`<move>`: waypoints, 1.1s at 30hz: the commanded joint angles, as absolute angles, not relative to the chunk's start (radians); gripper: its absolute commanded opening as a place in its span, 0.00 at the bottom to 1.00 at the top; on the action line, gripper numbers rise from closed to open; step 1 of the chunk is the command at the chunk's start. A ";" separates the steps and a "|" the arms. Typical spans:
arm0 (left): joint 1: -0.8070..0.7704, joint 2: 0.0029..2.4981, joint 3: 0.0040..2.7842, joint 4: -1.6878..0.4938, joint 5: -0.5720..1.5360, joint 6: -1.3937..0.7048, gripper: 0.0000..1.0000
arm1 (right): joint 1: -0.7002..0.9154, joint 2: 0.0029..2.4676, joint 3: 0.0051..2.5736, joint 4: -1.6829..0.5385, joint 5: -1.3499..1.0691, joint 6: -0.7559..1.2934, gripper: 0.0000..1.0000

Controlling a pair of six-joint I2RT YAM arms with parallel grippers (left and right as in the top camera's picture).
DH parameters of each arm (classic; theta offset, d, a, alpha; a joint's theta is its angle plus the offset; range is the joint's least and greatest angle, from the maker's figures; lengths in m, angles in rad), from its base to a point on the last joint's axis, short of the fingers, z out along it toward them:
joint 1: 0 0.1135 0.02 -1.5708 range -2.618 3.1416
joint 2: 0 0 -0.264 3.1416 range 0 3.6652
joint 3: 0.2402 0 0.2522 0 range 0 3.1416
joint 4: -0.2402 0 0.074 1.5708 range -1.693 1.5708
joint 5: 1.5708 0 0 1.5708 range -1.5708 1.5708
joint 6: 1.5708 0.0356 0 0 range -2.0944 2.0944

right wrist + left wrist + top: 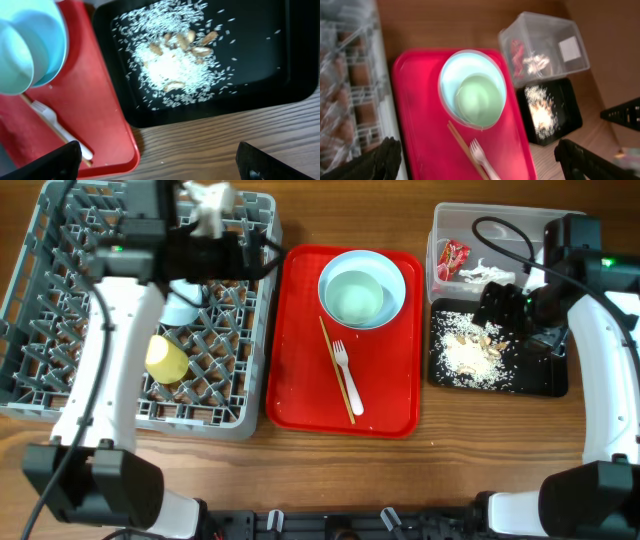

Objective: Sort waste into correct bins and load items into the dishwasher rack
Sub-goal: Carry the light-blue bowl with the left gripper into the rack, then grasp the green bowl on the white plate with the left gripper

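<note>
Overhead, the yellow cup [167,358] sits in the dishwasher rack [50,330] by the left edge. Left wrist: the left gripper [477,146] is spread wide, empty, above the right edge of the rack. Right wrist: the right gripper [159,147] is likewise wide and empty over rice crumbs [170,67] in the black tray [260,60].

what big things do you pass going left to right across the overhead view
dishwasher rack → red serving tray → black tray; the clear tub spans about the same stretch as the black tray, so it has no separate place in the order.
</note>
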State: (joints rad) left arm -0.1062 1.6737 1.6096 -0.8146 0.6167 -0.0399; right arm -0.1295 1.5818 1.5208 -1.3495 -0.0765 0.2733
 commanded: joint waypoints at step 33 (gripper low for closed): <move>-0.659 2.118 1.620 -0.494 -0.009 -0.169 0.04 | -0.283 1.563 1.530 -1.355 -0.113 0.290 1.00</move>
